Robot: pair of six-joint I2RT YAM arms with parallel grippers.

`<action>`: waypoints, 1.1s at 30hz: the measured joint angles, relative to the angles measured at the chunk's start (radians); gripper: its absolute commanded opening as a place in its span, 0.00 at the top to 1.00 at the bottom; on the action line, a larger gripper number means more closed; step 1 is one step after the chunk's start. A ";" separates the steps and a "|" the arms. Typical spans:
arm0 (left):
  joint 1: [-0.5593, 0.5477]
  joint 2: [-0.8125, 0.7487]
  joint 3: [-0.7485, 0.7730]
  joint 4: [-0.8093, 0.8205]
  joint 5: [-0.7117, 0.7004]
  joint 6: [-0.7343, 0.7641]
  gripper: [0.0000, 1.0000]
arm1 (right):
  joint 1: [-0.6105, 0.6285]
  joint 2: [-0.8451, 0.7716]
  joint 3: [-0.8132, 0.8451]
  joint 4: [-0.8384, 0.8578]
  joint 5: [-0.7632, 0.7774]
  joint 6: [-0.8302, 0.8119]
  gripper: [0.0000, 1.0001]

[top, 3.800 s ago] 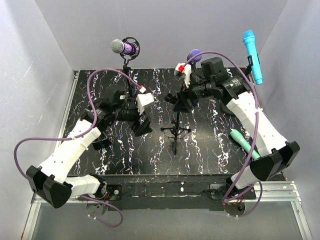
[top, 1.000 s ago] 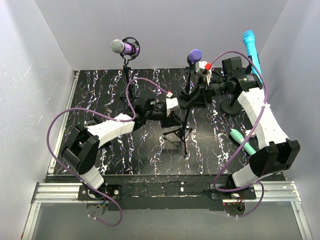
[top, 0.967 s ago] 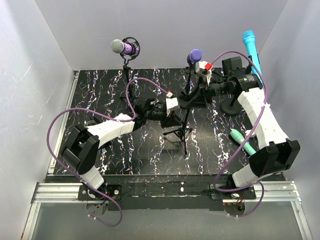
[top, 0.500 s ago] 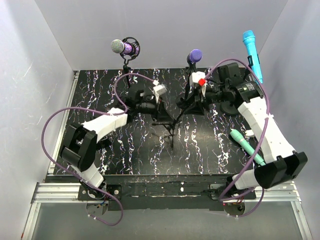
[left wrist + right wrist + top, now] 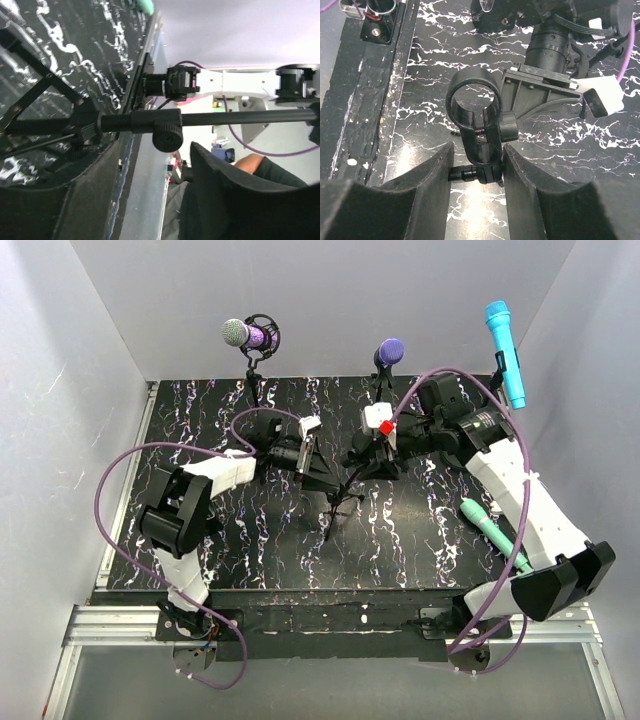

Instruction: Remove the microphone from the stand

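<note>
Microphone (image 5: 487, 525), the green one, lies on the table (image 5: 420, 550) well apart from both claws. Your right claw (image 5: 479, 167) pinches the stand's empty clip (image 5: 474, 97); your left claw (image 5: 150, 160) is spread by the pole (image 5: 240, 117).

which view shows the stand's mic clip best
Right wrist: the empty clip sits close and centred, gripped in the right pincer. Top external buries it under that pincer; left wrist shows only the stand's pole.

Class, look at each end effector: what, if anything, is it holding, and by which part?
Right end effector: the stand's empty clip, gripped by its neck below the ring. Left end effector: open by the pole, holding nothing.
</note>
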 measured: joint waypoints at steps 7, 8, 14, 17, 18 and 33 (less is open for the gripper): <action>0.019 -0.210 0.044 -0.608 -0.216 0.821 0.31 | -0.006 0.101 0.121 -0.071 -0.054 -0.002 0.97; 0.022 -0.292 -0.004 -0.613 -0.248 0.908 0.30 | -0.006 0.119 0.145 -0.098 -0.056 -0.010 0.97; -0.014 -0.690 -0.282 -0.439 -0.401 1.279 0.34 | 0.007 0.213 0.267 -0.261 -0.059 -0.142 0.99; -0.037 -0.668 -0.299 -0.344 -0.449 1.389 0.36 | 0.024 0.229 0.275 -0.293 -0.051 -0.170 0.99; -0.043 -0.645 -0.301 -0.311 -0.467 1.419 0.36 | 0.029 0.232 0.275 -0.305 -0.048 -0.173 0.99; -0.186 -0.517 -0.372 0.035 -0.511 1.652 0.42 | 0.091 0.235 0.289 -0.311 -0.005 -0.035 0.99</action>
